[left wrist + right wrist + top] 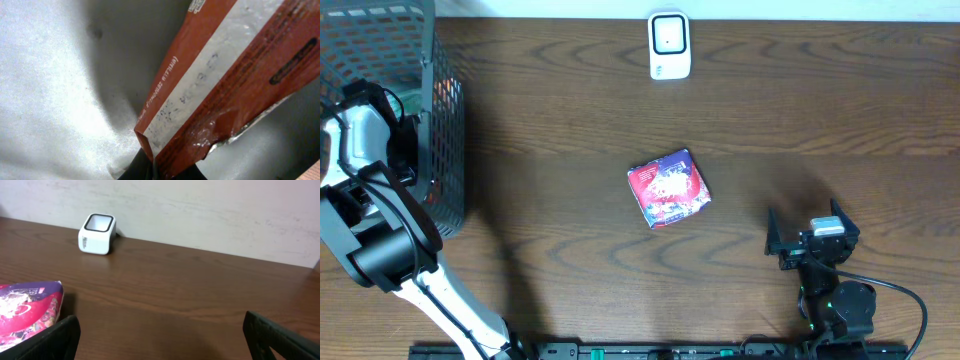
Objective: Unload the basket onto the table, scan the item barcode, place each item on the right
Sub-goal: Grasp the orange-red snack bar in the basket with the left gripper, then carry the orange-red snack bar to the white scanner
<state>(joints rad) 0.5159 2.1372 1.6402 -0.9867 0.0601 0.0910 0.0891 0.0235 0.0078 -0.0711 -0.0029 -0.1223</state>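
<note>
Between the fingertips of the left gripper [155, 167], at the bottom edge of the left wrist view, a corner of an orange packet [225, 85] is pinched, the jaws closed tight on its crimped seam. From that hold the packet's long axis runs up and to the right, away from the claw, with a silver strip of faint print along it. Part of a barcode can be made out on the face that shows. Around it lies a pale grey blurred surface that cannot be identified. From above, the left arm [370, 140] reaches into the wire basket [445, 120] at the far left corner of the table [820, 100], so the packet is in or just over the basket, hidden there by the arm and mesh. Out on the table's middle a pink packet [669, 189] lies flat, touched by neither arm. Beyond it, at the far edge, stands the white scanner [669, 45], its window facing upward. The right gripper [810, 240] rests near the front right, jaws spread wide and empty. The coming move likely turns on this: the scanner lies well to the right of the basket, so the left arm, already holding the item, must carry it across and turn its coded face down.
</note>
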